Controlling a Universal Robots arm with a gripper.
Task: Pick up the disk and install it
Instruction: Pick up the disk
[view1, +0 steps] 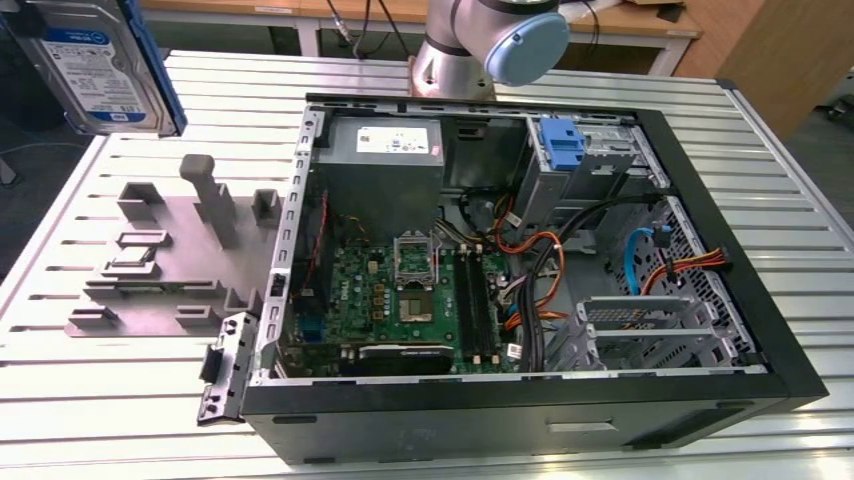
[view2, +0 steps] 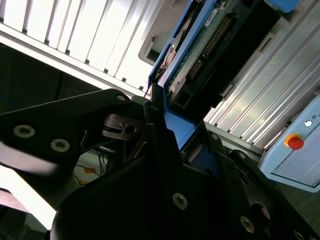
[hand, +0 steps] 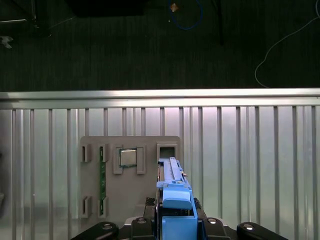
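Note:
The disk (view1: 96, 62) hangs in the air above the table's far corner on the exterior view's left. It stands upright, with its white-and-blue label facing the camera and its blue carrier along the edge. In the first wrist view the disk (hand: 172, 192) is seen edge-on, blue carrier uppermost, clamped in my gripper (hand: 172, 227) above the grey fixture plate (hand: 130, 200). In the second wrist view my black fingers (view2: 155, 125) close on the blue carrier, and the disk's (view2: 200, 50) circuit-board underside extends away from them.
The open computer case (view1: 534, 390) lies on the slatted metal table (view1: 120, 400). A blue bracket (view1: 563, 145) sits at its drive bay and a grey power supply (view1: 380, 145) at the back. The fixture plate (view1: 174, 250) holds a chip (hand: 128, 158). The arm's base (view1: 467, 50) stands behind the case.

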